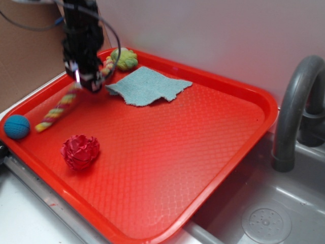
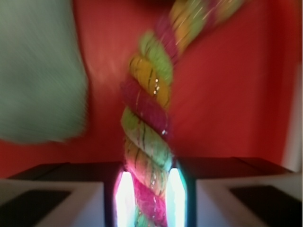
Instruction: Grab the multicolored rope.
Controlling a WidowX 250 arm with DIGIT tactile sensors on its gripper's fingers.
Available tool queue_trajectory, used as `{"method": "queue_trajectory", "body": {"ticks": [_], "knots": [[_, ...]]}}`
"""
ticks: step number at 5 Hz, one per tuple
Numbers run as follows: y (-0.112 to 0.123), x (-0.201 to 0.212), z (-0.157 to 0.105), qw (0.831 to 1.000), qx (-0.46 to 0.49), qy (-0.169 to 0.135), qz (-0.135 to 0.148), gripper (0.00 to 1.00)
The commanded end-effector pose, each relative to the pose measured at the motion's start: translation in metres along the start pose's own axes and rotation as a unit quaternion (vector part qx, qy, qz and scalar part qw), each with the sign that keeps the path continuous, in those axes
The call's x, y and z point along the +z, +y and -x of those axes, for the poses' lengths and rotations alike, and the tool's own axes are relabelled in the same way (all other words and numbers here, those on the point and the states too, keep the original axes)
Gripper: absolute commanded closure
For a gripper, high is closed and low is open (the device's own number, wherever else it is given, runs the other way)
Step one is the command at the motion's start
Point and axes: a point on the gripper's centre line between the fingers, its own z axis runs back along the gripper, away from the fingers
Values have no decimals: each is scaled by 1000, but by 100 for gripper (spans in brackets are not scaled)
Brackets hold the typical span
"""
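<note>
Exterior view: black robot gripper (image 1: 90, 81) hanging low at the far left of the red plastic tray (image 1: 203, 152), right over the middle of the long twisted multicolored rope of yellow, pink-red and green strands (image 1: 58, 110). Rope lying diagonally, frayed end near the left by the blue yarn ball (image 1: 17, 126), other end by a separate fuzzy yellow-green ball at the far rim. Light blue-green cloth (image 1: 147, 85) just right of the gripper, its corner close beside the fingers. Red ruffled ball (image 1: 80, 151) well apart, nearer the front. Grey faucet (image 1: 297, 109) and steel sink (image 1: 264, 218) off to the right, out of the way

Wrist view: rope (image 2: 147, 142) running straight up the middle and passing between the two pale fingertips (image 2: 124, 198), pressed on both sides, so clamped on the rope, or very nearly. Blurred picture, so firmness of the hold hard to judge. Cloth (image 2: 38, 71) at the left, apart from the pads

Risks from here: soft twisted strands compressing and slipping out on the lift if the squeeze is weak; loose end dragging the rope sideways through the pads; cloth corner snagging and riding along if the fingers drift right; rope tail sweeping the blue yarn ball on the way up
</note>
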Motion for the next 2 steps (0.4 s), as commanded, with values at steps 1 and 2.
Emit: {"method": "queue_trajectory", "body": {"ticks": [1,2], "knots": [[3,103,5,998,26,-43,42,100],[4,123,13,996,24,-49,67,100]]}}
